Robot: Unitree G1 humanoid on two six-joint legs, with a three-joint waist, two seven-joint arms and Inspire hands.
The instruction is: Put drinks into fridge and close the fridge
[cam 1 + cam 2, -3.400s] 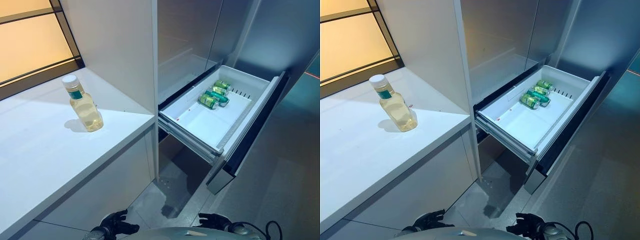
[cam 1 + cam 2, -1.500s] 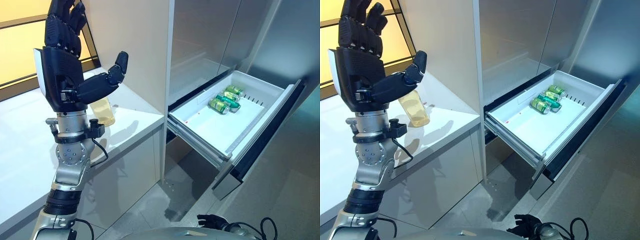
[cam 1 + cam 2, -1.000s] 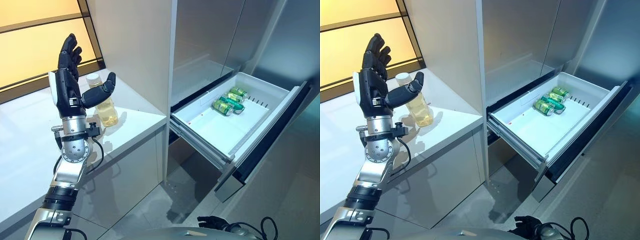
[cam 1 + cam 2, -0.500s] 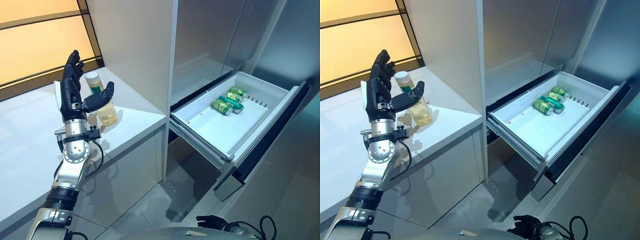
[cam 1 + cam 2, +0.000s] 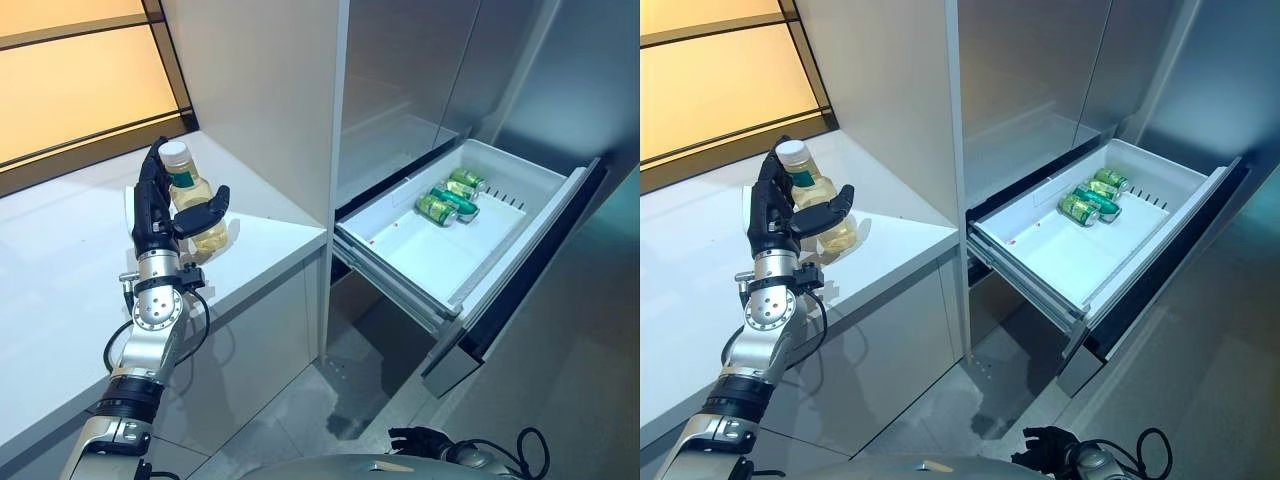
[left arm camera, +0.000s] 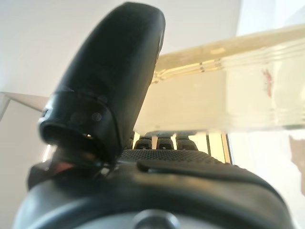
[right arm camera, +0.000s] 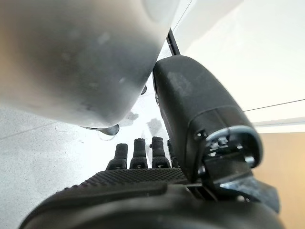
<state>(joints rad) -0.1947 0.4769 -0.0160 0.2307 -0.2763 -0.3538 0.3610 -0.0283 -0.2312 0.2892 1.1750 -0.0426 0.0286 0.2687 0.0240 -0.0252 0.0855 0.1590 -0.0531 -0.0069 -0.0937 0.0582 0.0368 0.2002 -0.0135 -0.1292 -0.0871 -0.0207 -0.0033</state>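
A clear bottle of pale yellow drink (image 5: pixel 186 183) with a white cap stands on the white counter (image 5: pixel 60 270), left of the fridge. My left hand (image 5: pixel 152 215) is open at the bottle: its fingers stand straight along the bottle's left side and its thumb (image 6: pixel 109 81) reaches across the front. The left wrist view shows the bottle (image 6: pixel 228 95) close past the thumb. The white fridge drawer (image 5: pixel 420 250) is pulled out to the right, with green cans (image 5: pixel 445 195) lying at its back. My right hand (image 5: pixel 415 438) hangs low with relaxed fingers.
A white side panel (image 5: pixel 260 90) rises between the counter and the fridge's grey upper doors (image 5: pixel 400 70). An amber window (image 5: pixel 70 90) runs behind the counter. Grey floor lies below the open drawer.
My left hand has come up and forward to the bottle, so the fingers and thumb now stand on either side of it. The bottle has not moved. The view has shifted slightly.
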